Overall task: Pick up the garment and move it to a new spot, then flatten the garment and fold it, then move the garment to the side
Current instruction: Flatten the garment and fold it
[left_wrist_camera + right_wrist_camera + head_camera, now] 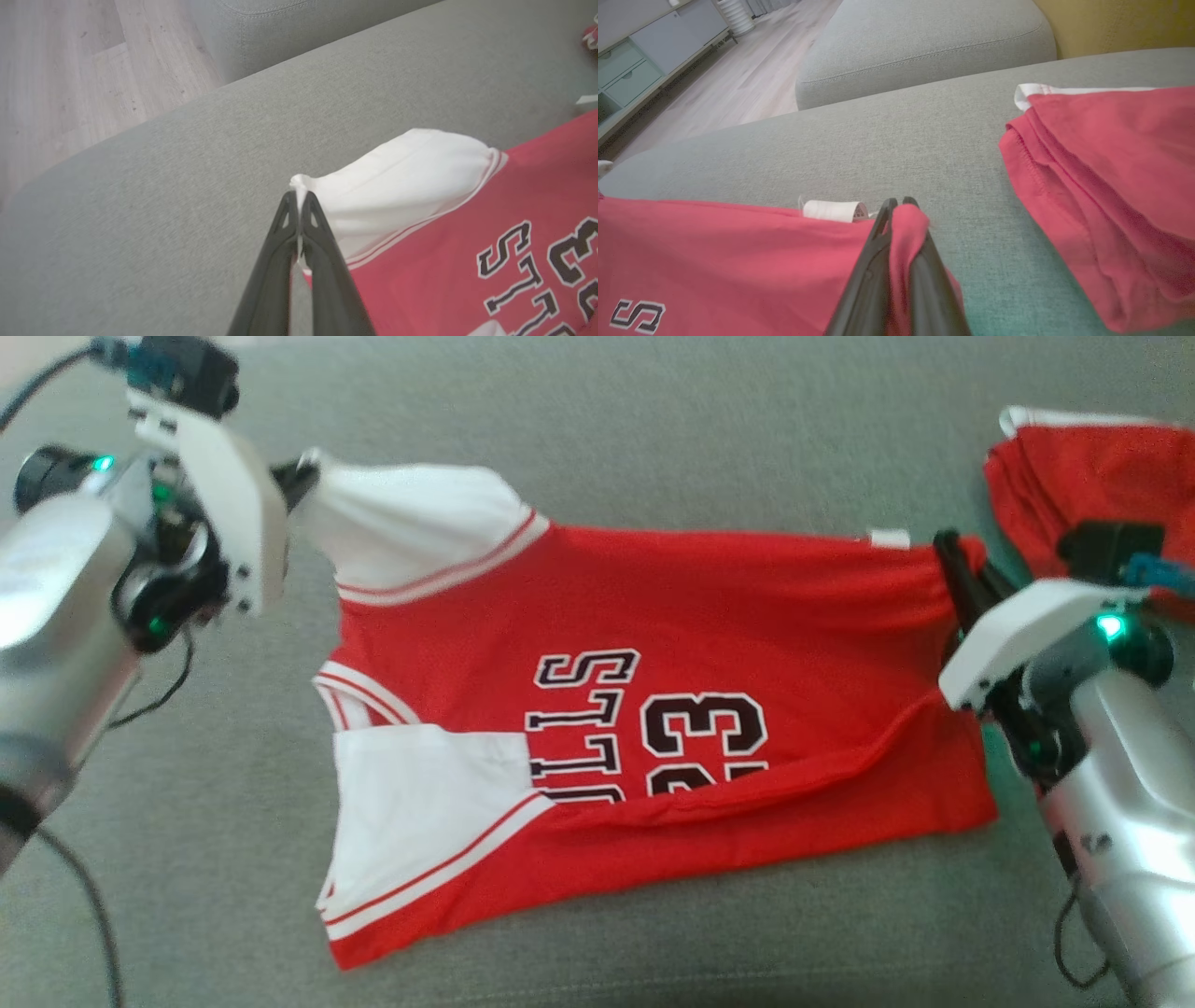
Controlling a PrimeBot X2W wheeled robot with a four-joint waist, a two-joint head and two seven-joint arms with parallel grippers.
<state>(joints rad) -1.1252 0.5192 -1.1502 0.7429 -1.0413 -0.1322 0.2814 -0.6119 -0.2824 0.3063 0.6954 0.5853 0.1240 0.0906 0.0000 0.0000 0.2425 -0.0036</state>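
sofa [653, 429] open beyond jersey [709, 607], red cloth [1102, 485] right

A: How does my left gripper [299, 198] look?
B: I see its 2 fingers [273, 266] pressed together on the white sleeve tip of the garment [653, 616], with the left forearm [56, 607] reaching in from the left.
A: And my right gripper [899, 205]?
B: It's clamped on the red hem corner, with the right forearm [1120, 821] angled up from the lower right.

The red jersey [709, 607] carries black, white-edged block lettering [583, 723] lying sideways, of which "ULLS" can be read, beside a large number [705, 728] that looks like 23 and is partly tucked under a fold, while the small white label [831, 211] at its hem is unreadable.
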